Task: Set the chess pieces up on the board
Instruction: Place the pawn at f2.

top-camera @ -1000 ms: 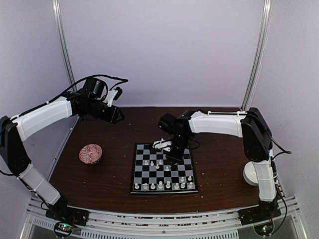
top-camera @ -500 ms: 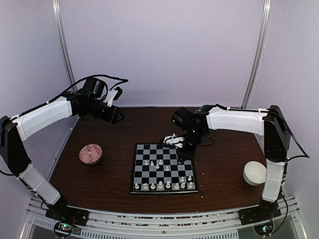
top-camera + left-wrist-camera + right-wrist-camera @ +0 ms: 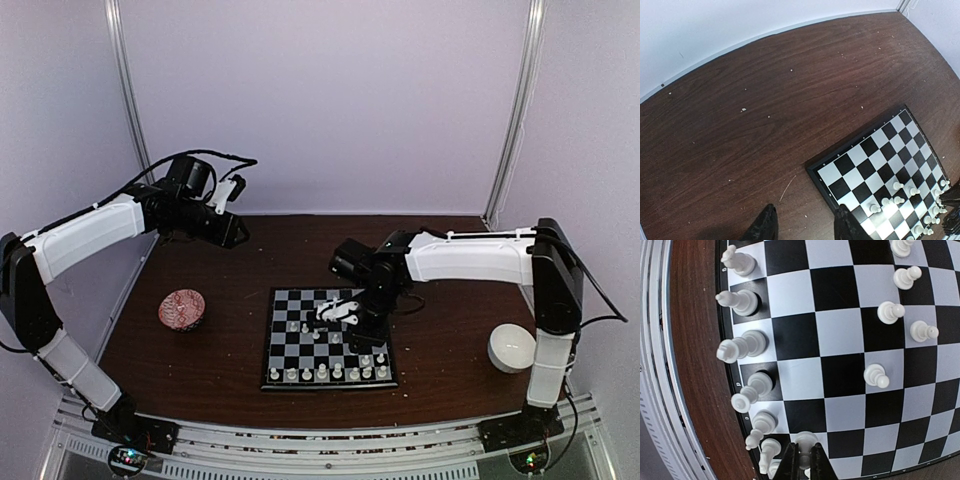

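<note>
You have a dark brown wooden table (image 3: 240, 300), and the board (image 3: 283, 352) lies flat on it, near the front edge and about in the middle. A round red-patterned bowl (image 3: 182, 308) stands to the left of the board, apart from it, and a white bowl (image 3: 512, 347) stands well apart to the right. Small pale crumbs (image 3: 743, 109) are scattered over the bare wood.

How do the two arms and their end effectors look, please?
The left arm and right arm have white shells between black joints. A black cable loops above the left wrist. The left end effector and right end effector have black tapered fingers.
</note>
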Controlling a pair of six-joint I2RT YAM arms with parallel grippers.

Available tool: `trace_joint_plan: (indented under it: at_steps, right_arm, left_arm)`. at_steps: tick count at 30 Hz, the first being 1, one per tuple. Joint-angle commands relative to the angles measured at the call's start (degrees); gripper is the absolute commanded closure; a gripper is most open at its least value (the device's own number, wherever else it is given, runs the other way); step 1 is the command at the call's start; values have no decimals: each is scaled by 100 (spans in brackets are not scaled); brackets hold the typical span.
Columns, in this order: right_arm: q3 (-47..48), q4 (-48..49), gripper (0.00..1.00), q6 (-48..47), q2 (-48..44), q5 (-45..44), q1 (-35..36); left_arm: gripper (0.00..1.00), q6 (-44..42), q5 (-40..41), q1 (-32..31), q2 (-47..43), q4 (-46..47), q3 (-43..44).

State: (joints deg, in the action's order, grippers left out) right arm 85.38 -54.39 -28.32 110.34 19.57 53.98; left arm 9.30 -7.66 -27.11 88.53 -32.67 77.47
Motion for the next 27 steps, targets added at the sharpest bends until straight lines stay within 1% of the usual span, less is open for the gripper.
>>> trace_joint_plan:
  at_steps: [1, 17, 27]
  right_arm:
    - [-5, -35, 93, -103, 20, 56, 136]
    - [127, -130, 92, -113, 350, -32, 173]
    - [169, -91, 90, -65, 480, -144, 173]
  left_arm:
    - [61, -65, 1, -8, -79, 155, 40]
    - [61, -64, -4, -1, -60, 146, 49]
    - [61, -68, -10, -1, -63, 147, 49]
